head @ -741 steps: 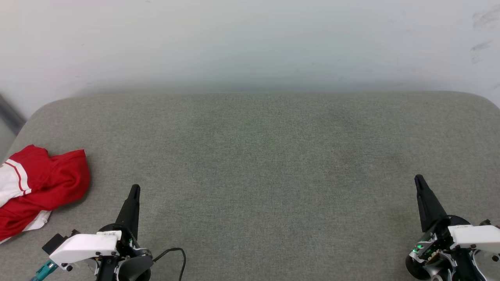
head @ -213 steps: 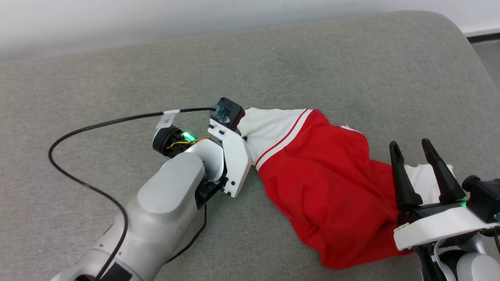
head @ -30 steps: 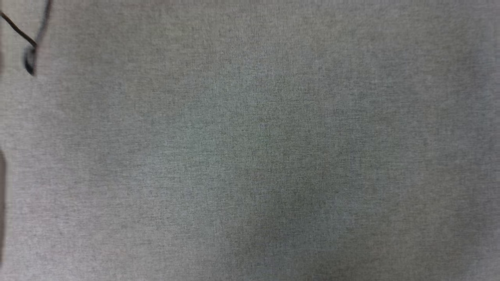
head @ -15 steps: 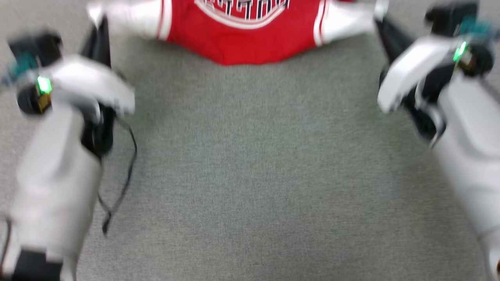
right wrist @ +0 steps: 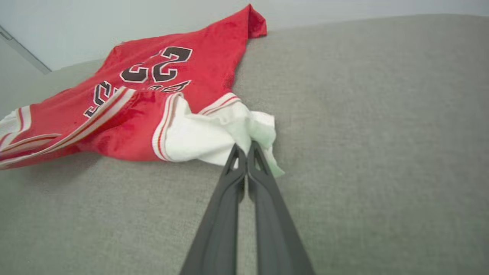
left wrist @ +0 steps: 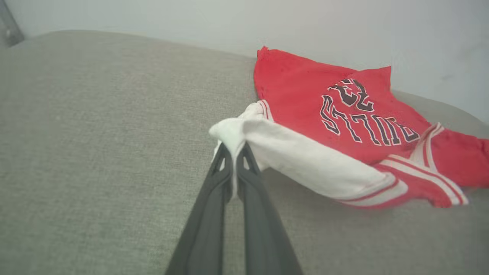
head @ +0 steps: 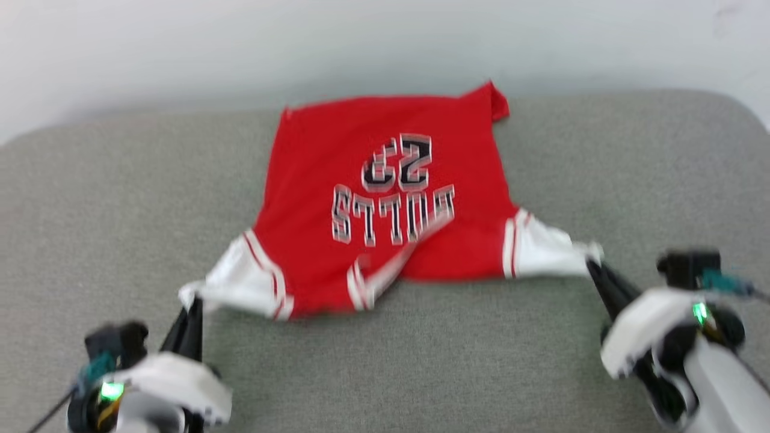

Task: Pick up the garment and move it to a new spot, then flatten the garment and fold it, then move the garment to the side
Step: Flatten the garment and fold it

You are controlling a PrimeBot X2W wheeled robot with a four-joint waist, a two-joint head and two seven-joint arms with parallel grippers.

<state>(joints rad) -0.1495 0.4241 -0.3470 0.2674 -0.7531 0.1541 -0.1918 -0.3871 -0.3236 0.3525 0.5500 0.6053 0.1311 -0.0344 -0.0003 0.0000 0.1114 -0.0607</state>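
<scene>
The garment [head: 385, 198], light and limp, lies print-up at the centre of the frame, each white sleeve end pinched tight by the left gripper [head: 191, 304] and right gripper [head: 592, 264], sensible holds for soft cloth.

Your left gripper [head: 194, 302] had two long, dark, tapering fingers [left wrist: 206, 221], each with a small triangular slot near its tip, and your right gripper [head: 592, 267] matched it. Behind each sat a white shell [head: 637, 331] carrying a green light [head: 699, 311], topped by a black block [head: 689, 264] with a teal plug [head: 719, 281]. Your right forearm [head: 719, 385] was smooth pale grey.
</scene>
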